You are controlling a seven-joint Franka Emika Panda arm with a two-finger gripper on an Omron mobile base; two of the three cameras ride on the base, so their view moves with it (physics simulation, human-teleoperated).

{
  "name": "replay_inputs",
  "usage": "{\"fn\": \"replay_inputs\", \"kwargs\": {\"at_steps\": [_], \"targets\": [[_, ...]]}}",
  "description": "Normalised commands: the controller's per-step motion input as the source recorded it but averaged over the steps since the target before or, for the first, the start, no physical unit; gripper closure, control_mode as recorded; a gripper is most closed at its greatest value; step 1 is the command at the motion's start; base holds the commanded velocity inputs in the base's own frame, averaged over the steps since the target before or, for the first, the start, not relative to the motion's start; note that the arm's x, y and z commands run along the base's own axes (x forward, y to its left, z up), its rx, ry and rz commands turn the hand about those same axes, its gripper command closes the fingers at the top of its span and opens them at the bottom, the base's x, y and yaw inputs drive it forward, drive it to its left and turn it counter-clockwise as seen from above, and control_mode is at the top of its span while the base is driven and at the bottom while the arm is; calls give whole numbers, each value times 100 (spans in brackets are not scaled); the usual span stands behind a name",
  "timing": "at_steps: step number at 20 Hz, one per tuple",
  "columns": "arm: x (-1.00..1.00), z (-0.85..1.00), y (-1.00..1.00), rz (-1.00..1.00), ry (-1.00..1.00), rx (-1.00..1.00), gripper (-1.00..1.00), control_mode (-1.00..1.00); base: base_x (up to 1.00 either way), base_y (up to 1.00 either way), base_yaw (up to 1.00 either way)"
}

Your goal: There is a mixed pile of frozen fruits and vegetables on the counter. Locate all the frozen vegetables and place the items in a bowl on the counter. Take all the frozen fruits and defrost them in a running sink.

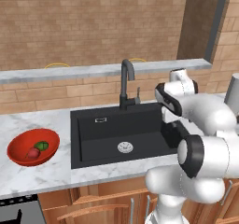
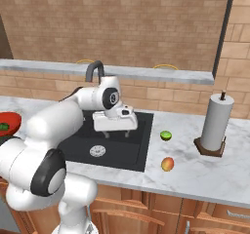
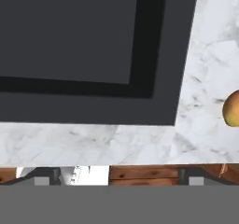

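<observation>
My gripper (image 2: 116, 133) hangs open and empty over the right part of the black sink (image 2: 80, 147), fingers pointing down. On the white counter (image 2: 195, 169) to the sink's right lie the two frozen fruits: a yellow-green ball (image 2: 166, 135) and, nearer the front edge, an orange-yellow oval (image 2: 167, 164). The hand view shows that oval (image 3: 232, 108) at its right edge, beside the sink's corner (image 3: 154, 92). At the far left the red bowl (image 1: 18, 143) holds the two frozen vegetables, a dark green piece (image 1: 41, 145) and a dull red piece (image 1: 32, 153).
A dark gooseneck faucet (image 1: 125, 80) stands behind the sink, and no water shows. A paper towel roll (image 2: 215, 123) stands on the counter to the right of the fruits. A grey ledge (image 1: 93, 71) runs along the brick wall.
</observation>
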Motion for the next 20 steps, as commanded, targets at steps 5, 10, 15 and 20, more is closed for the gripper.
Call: {"fn": "replay_inputs", "kwargs": {"at_steps": [5,10,15,20], "targets": [[-9,0,-71,-1,4,5,-100,-100,0,0,0],[1,0,-39,-4,3,1,-100,-100,0,0,0],[44,-10,-28,0,-3,0,-100,-100,0,0,0],[43,-16,-35,0,-11,1,-100,-100,0,0,0]]}}
